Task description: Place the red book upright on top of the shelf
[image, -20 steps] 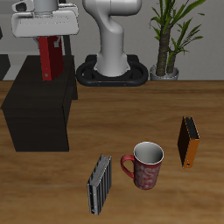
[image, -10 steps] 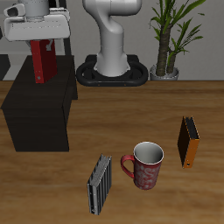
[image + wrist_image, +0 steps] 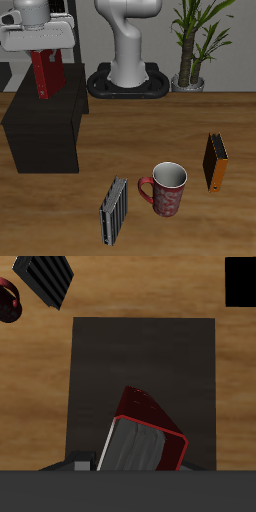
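My gripper (image 3: pixel 42 55) is shut on the red book (image 3: pixel 42 76), a slim dark-red hardcover held upright by its upper end. The book hangs just above the flat top of the shelf (image 3: pixel 40 135), a large matte-black box near the table's side; I cannot tell whether its lower edge touches the top. In the wrist view the red book (image 3: pixel 150 428) shows its pale page edge over the shelf top (image 3: pixel 140 356), with the gripper's fingers visible on either side of the book.
A grey ribbed book (image 3: pixel 114 210) stands near the table's front edge beside a red patterned mug (image 3: pixel 166 188). An orange-and-black book (image 3: pixel 215 161) stands farther along. The robot base (image 3: pixel 128 70) and a potted plant (image 3: pixel 195 40) are at the back.
My gripper has carried the red book sideways across the shelf top, away from the robot base, and slightly lower.
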You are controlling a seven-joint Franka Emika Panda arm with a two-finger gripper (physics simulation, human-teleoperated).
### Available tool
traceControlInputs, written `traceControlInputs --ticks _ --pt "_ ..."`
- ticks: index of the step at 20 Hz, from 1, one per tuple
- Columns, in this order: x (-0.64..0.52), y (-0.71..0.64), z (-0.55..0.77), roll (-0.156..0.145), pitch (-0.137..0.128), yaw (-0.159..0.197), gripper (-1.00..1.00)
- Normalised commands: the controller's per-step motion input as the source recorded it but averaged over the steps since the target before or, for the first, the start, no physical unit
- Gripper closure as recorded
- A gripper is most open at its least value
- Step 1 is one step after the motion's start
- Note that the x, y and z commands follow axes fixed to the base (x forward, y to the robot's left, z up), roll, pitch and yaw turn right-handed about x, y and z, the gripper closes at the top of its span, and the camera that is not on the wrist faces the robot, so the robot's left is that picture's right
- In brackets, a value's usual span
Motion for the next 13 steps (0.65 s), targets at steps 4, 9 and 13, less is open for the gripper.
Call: traceControlInputs --ticks 4,9,13 --pt "0.04 0.06 -0.16 0.004 0.062 -0.023 1.00" --pt "0.10 0.04 -0.29 -0.006 0.063 0.015 1.00" --pt "0.11 -0.06 -0.17 -0.121 0.027 -0.015 -1.00"
